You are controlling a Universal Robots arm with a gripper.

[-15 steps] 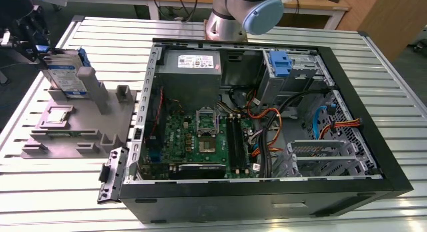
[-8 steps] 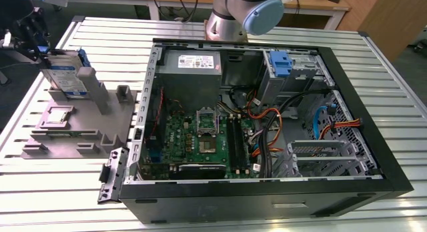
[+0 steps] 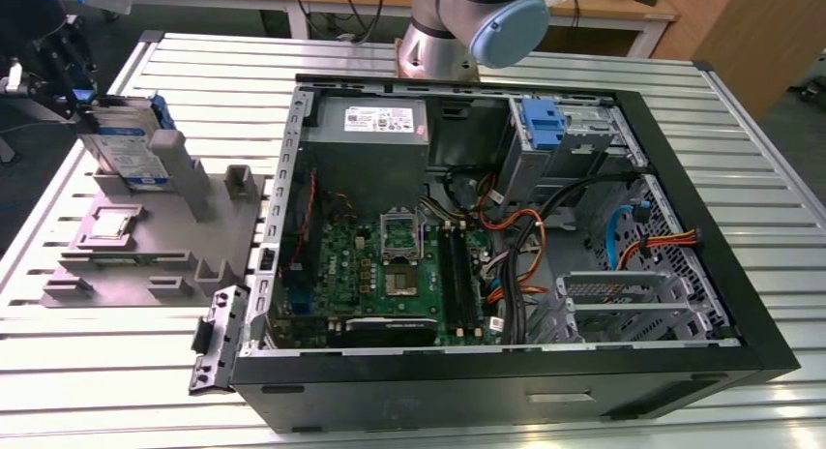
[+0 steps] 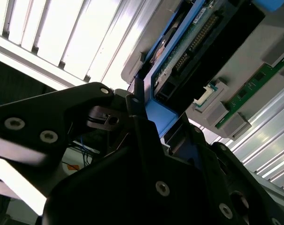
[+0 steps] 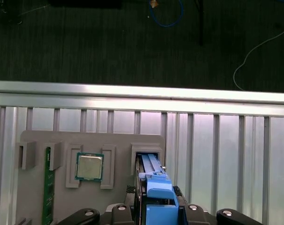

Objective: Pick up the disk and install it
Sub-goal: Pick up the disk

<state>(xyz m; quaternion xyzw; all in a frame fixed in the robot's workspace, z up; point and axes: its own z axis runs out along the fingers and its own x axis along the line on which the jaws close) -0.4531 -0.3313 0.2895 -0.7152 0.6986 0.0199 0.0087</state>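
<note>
The gripper (image 4: 160,124) hangs over the corner of the table (image 3: 207,62) at the exterior view's left, its black, bolted metal fingers (image 4: 137,126) closed from 2 sides on the blue plastic rail at the upper end of the disk (image 3: 130,149). The disk stands on edge, upright, in a slot of a grey moulded plastic holder (image 3: 135,275) that lies flat on the table. It is a thin rectangular slab. One face carries a white-and-blue label in the exterior view, and the other shows a green circuit board and a dark connector strip in the second wrist view. I cannot tell whether its lower end touches the slot's floor.

In the first wrist view, 2 other pockets of the holder carry a square processor chip (image 5: 89,167) with a dull metal lid and a narrow green memory stick (image 5: 49,187) set on edge. The table is ribbed, bright aluminium.

Just beside the holder, toward the exterior view's right, an open black computer case (image 3: 516,386) lies on its side. It exposes a green motherboard (image 3: 387,265), a grey power-supply box (image 3: 374,120) and a bare blue bracket (image 3: 543,125) in a metal bay.
</note>
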